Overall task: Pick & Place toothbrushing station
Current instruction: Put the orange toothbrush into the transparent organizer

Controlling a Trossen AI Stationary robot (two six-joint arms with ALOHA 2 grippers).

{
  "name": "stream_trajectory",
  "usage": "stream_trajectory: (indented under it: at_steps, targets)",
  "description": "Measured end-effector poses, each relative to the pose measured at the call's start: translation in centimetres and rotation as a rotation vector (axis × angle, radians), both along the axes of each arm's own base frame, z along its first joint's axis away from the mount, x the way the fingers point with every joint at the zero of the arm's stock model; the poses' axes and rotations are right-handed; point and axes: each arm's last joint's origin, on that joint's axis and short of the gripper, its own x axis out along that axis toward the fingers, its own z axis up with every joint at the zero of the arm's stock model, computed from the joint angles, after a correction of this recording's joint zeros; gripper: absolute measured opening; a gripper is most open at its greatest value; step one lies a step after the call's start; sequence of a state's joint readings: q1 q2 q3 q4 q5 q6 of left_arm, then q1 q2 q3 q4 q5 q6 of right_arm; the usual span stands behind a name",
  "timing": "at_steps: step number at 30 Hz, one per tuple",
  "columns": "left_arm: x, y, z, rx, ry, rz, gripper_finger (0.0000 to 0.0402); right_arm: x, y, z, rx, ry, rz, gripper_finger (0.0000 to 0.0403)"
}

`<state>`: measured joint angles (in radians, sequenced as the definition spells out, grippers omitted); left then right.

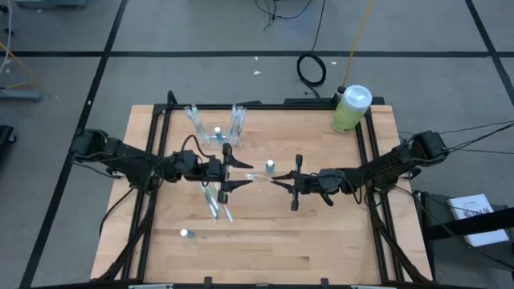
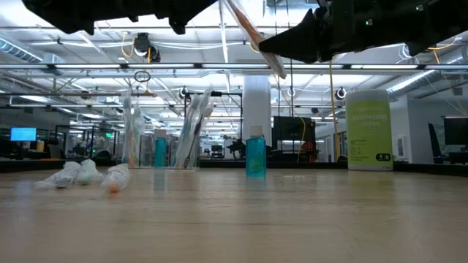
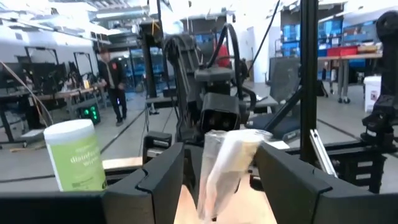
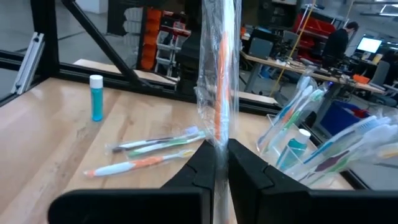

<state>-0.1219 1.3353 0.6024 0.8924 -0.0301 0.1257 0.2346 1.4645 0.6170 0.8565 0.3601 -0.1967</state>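
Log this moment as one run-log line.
right claw: shut on wrapped toothbrush, raised mid-table | left claw: open around its other end | toothbrushing station: back-left, upright

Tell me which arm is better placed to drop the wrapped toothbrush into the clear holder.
Probably the left. Both grippers, left and right, meet mid-table around the orange-handled toothbrush in clear plastic wrap, the right's jaws shut on it. The transparent plastic toothbrush holder stands nearer the left arm.

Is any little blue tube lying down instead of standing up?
No, the blue tube near the table's front-left corner stands upright, alone. The one mid-table and the one in the clear holder both stand upright.
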Motion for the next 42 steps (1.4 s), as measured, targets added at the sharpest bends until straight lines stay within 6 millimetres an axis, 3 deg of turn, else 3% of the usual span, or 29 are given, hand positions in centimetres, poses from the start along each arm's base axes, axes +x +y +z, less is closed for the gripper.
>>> stream_trajectory:
  at_steps: [14, 25, 28, 32, 37, 42]
  targets:
    - [1.2, -0.2, 0.1, 0.008, 0.011, -0.011, 0.0194, 0.0, -0.2, 0.0, -0.006, 0.003, -0.006, 0.0014]
    - [1.1, -0.1, 0.3, 0.003, 0.004, -0.006, 0.0038, 0.0, -0.1, 0.0, -0.003, 0.006, -0.002, 0.0036]
    - [0.7, 0.0, 0.6, -0.040, 0.012, 0.026, 0.0012, 0.0, -0.1, -0.1, -0.011, 0.025, 0.000, 0.0062]
    - [-0.2, 0.4, 1.6, -0.111, 0.015, 0.121, 0.0024, -0.2, 0.3, 0.0, -0.011, 0.037, 0.006, 0.0120]
    - [-2.1, 0.7, 3.4, -0.120, 0.004, 0.244, 0.0013, -1.0, 0.6, 0.4, -0.022, 0.083, 0.023, 0.0193]
    - [-4.7, 1.1, 5.1, -0.126, 0.004, 0.443, 0.0012, -2.6, -0.1, 1.0, -0.008, 0.186, -0.028, 0.0233]
